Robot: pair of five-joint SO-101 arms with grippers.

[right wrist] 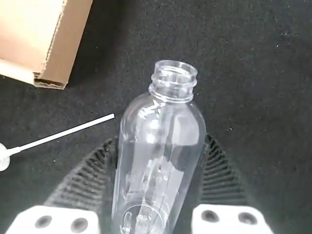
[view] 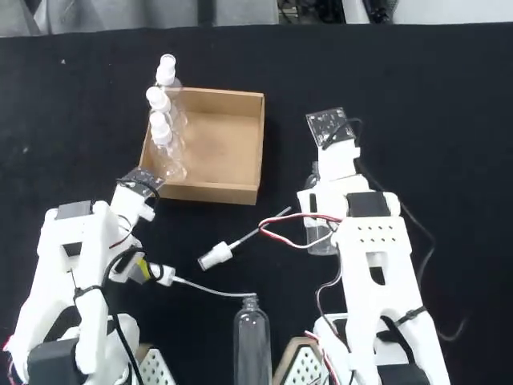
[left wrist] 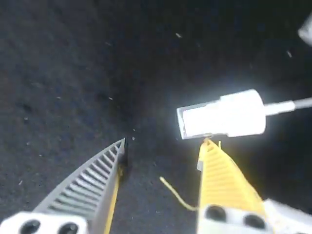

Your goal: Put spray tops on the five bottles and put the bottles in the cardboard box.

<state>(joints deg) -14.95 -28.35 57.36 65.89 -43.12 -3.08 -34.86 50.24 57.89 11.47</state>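
Observation:
Three clear bottles with white spray tops point(view: 164, 120) stand along the left wall of the cardboard box point(view: 240, 148). My right gripper point(right wrist: 161, 141) is shut on an open-necked clear bottle point(right wrist: 163, 146), which shows under that arm point(view: 321, 239) right of the box. My left gripper point(left wrist: 165, 143) is open low over the cloth. A loose spray top point(left wrist: 224, 119) lies just past its yellow fingertip point(left wrist: 214, 161), not between the fingers; its tube runs right point(view: 208, 287). A second spray top point(view: 215, 257) lies mid-table. Another uncapped bottle point(view: 250, 337) is at the front edge.
A black cloth point(view: 433, 120) covers the table. The box corner point(right wrist: 48, 44) is close to the held bottle, and the second spray top's thin tube point(right wrist: 68, 130) lies between them. Red and white cables point(view: 280, 233) hang beside the right arm.

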